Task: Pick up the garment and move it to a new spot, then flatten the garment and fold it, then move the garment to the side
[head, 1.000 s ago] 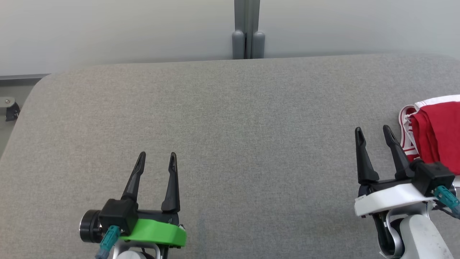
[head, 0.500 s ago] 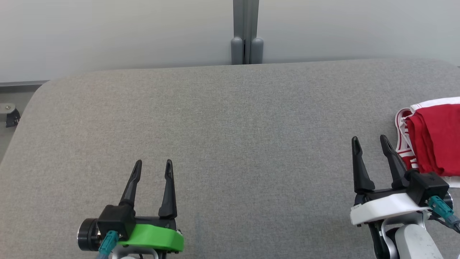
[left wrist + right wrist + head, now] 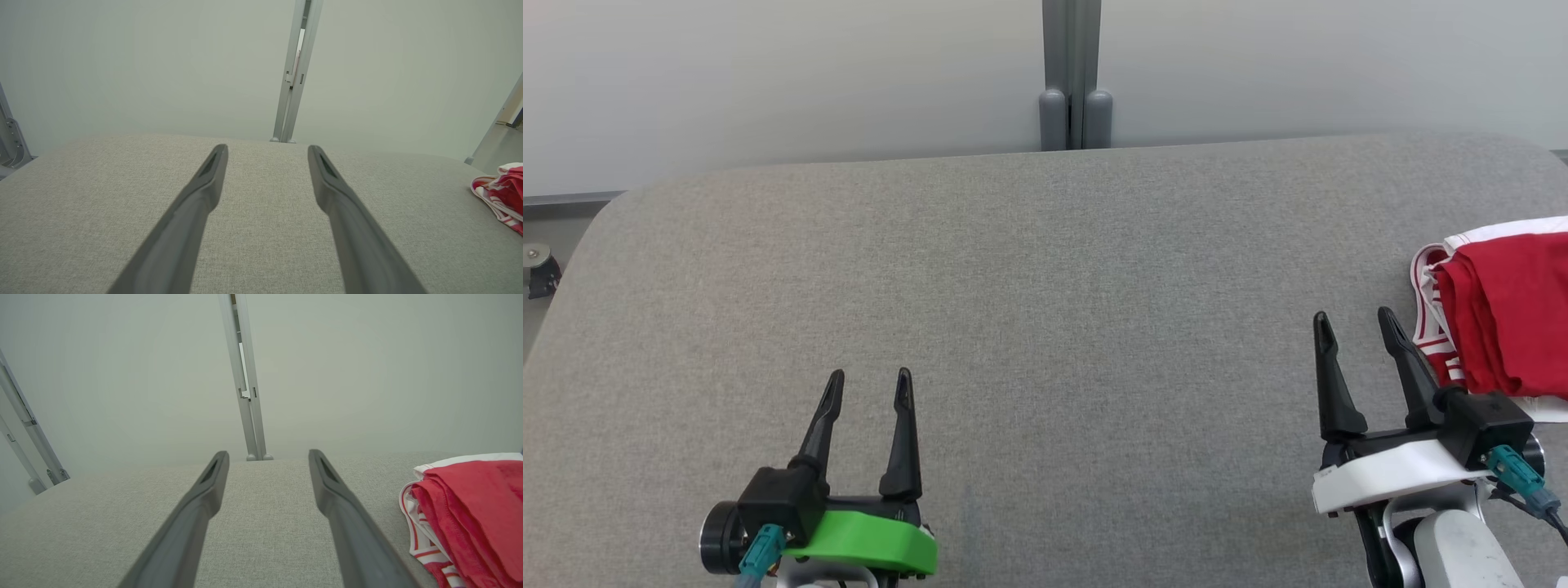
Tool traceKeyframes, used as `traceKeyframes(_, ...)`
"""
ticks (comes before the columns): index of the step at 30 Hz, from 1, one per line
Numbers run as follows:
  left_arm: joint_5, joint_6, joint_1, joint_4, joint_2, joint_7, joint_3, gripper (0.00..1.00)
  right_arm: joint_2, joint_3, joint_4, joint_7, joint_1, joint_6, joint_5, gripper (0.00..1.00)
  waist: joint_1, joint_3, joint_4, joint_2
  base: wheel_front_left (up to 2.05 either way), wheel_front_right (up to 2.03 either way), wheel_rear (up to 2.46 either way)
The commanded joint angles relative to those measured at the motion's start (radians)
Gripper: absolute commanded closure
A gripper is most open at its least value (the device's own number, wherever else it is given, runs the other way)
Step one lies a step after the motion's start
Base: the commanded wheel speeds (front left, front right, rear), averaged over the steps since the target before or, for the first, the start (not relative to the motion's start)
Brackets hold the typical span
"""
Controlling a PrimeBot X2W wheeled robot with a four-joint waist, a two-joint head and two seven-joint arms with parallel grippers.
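Two grippers, each with two dark fingers; both are spread wide and both are empty.

Right gripper (image 3: 1352, 317): white collar at its base, one teal cable plug behind it. There is nothing between the fingers, and the tips sit over bare cloth.

One garment (image 3: 1503, 310), red with white-and-red striped trim, lies in a folded, layered stack just to this gripper's right. Its striped edge is nearest the right-hand finger. In the right wrist view a strip of bare surface shows between that finger and the garment (image 3: 474, 506), so they are close but apart. Its far side runs off the edge of the view.

Left gripper (image 3: 870, 377): green collar, one teal plug. It is well apart from the right gripper, on its left, with its fingers angled a little toward the other pair and over bare cloth. The garment is far off to its right.

Both grippers and the garment are over one grey padded table (image 3: 1045, 269) with rounded corners.

Past the fingertips stands a pale wall with one grey upright post (image 3: 1070, 73) of two rails, ahead and between the two grippers. One small dark fitting (image 3: 539, 273) sits beyond the table's left corner; I can't tell what it is.
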Motion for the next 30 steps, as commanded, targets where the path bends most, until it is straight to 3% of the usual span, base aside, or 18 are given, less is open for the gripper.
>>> traceKeyframes(1, 0.006, 0.004, 0.018, 0.004, 0.005, -0.003, 0.002, 0.00, 0.000, 0.001, -0.004, -0.003, 0.011, -0.001, -0.006, 0.00, 0.0000, -0.002, -0.001, 0.0000, 0.00, 0.00, 0.00)
traceKeyframes(20, -0.053, 0.005, 0.028, -0.024, 0.005, -0.003, 0.035, 0.00, 0.000, 0.001, 0.002, -0.003, 0.011, -0.001, 0.013, 0.00, 0.0000, -0.011, -0.007, 0.0000, 0.00, 0.00, 0.00)
traceKeyframes(30, -0.094, -0.018, 0.032, -0.031, 0.005, -0.003, 0.038, 0.00, 0.000, 0.001, 0.006, -0.003, 0.005, -0.001, 0.017, 0.00, 0.0000, -0.011, -0.008, 0.0000, 0.00, 0.00, 0.00)
